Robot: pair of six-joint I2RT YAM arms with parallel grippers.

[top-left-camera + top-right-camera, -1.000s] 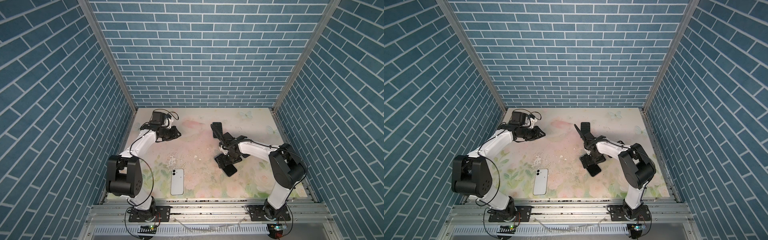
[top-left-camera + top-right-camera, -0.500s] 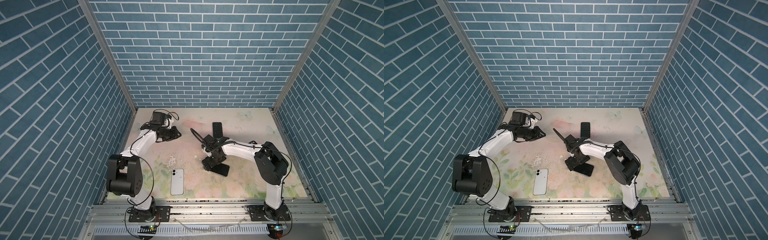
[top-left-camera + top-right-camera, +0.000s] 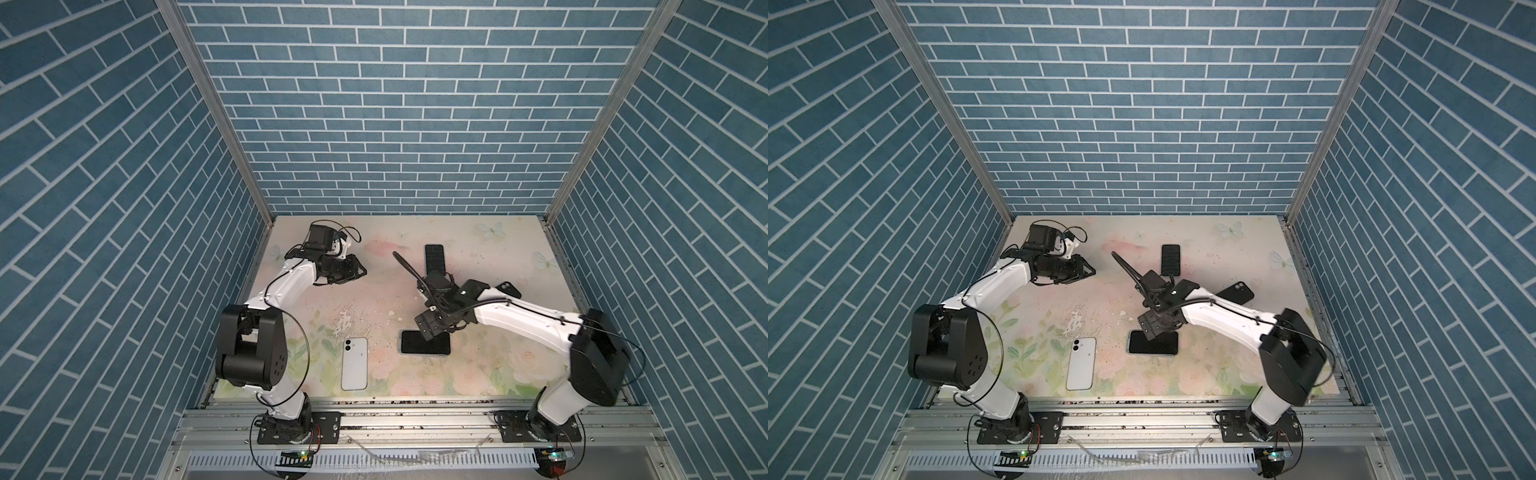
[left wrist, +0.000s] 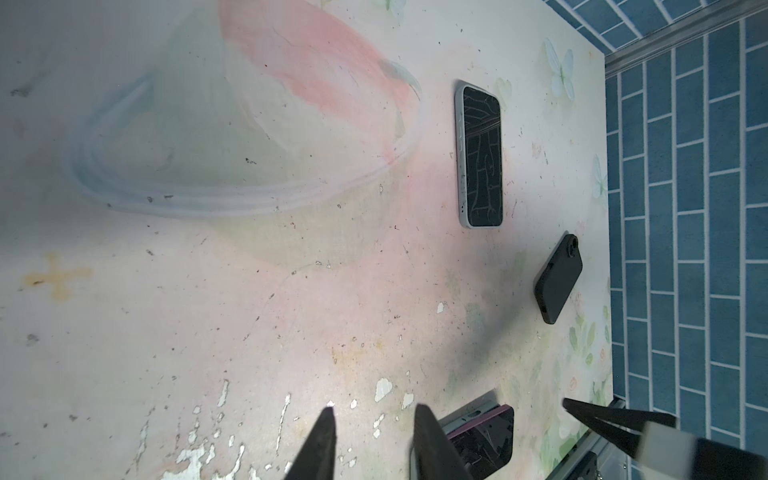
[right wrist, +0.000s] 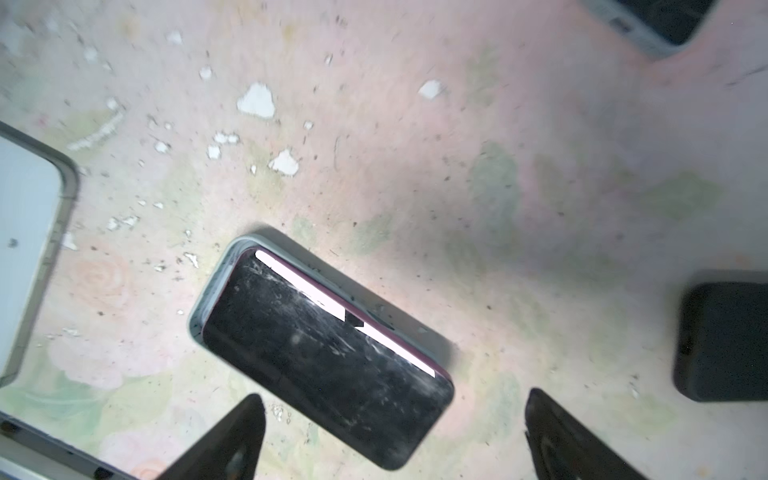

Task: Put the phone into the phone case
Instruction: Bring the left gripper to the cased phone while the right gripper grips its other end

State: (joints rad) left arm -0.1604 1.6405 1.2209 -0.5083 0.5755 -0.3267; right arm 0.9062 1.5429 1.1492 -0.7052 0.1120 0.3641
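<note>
Right gripper (image 5: 395,397) spread wide, empty – I see it straddling one end of phone (image 5: 324,357), above it. Phone lies screen up in grey phone case (image 5: 210,291) on mat (image 3: 390,299), front centre, pink long edge showing above rim. Left gripper (image 4: 374,411) parted slightly, grips nothing – well apart at rear left

Three phones: white phone (image 3: 354,363), dark phone (image 3: 417,347), rear phone (image 3: 435,257); one black case (image 3: 509,288), perhaps holding a fourth.
</note>
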